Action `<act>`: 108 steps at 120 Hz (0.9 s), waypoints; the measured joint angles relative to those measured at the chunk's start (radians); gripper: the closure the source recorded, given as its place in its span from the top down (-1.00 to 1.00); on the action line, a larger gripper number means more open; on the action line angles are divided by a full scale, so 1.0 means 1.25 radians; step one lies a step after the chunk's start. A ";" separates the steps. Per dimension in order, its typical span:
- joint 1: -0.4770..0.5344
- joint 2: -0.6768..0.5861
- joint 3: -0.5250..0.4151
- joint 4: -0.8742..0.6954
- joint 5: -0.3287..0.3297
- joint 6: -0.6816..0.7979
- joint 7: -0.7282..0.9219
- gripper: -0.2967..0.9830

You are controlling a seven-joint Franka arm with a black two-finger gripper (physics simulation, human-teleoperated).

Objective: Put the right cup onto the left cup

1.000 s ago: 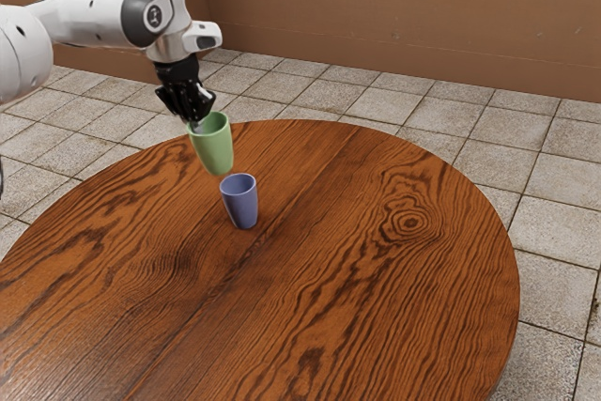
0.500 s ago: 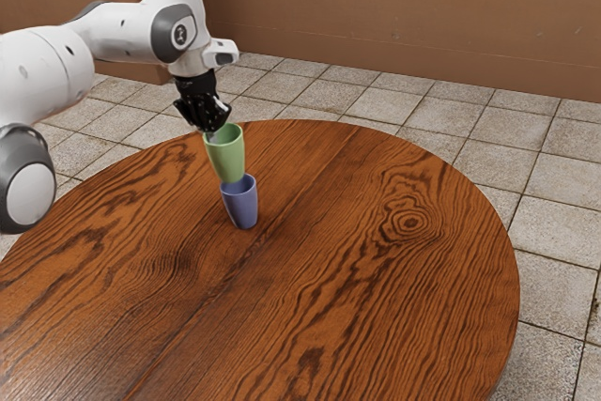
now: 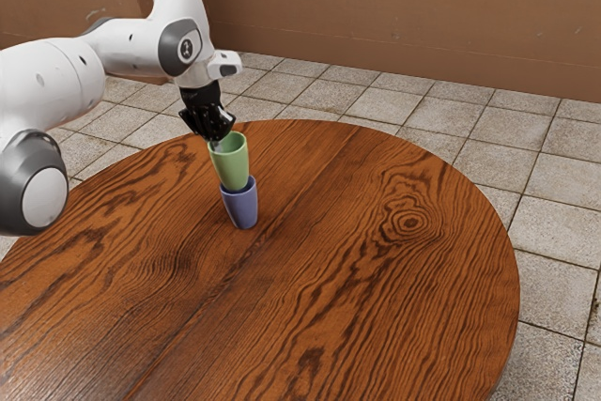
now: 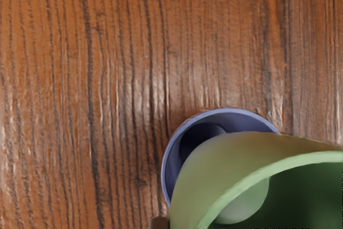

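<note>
My gripper (image 3: pixel 217 143) is shut on the left wall of the green cup (image 3: pixel 231 164), at its rim. The green cup hangs slightly tilted, its base at the mouth of the blue cup (image 3: pixel 241 208), which stands upright on the table. In the wrist view the green cup (image 4: pixel 214 162) covers much of the blue cup's opening, and part of the blue cup's rim (image 4: pixel 167 156) and dark inside shows beside it. How deep the green base sits in the blue cup cannot be told.
The round wooden table (image 3: pixel 376 279) stretches out around the cups, its far edge behind them. Floor tiles (image 3: pixel 554 232) and a brown wall (image 3: pixel 404 16) lie beyond it.
My gripper has carried the green cup toward the exterior view's right and down, from above and beside the blue cup to its mouth. The blue cup has stayed in place.
</note>
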 joint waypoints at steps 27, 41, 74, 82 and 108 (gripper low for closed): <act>0.003 0.017 0.000 -0.002 -0.001 0.015 0.000 -0.69; 0.003 0.023 -0.002 -0.004 -0.002 0.022 0.001 -0.56; 0.004 0.002 -0.002 -0.009 -0.021 0.035 0.003 0.21; 0.004 -0.028 -0.003 -0.018 -0.021 0.035 0.004 0.30; 0.002 -0.165 -0.029 -0.160 -0.019 0.028 0.008 0.45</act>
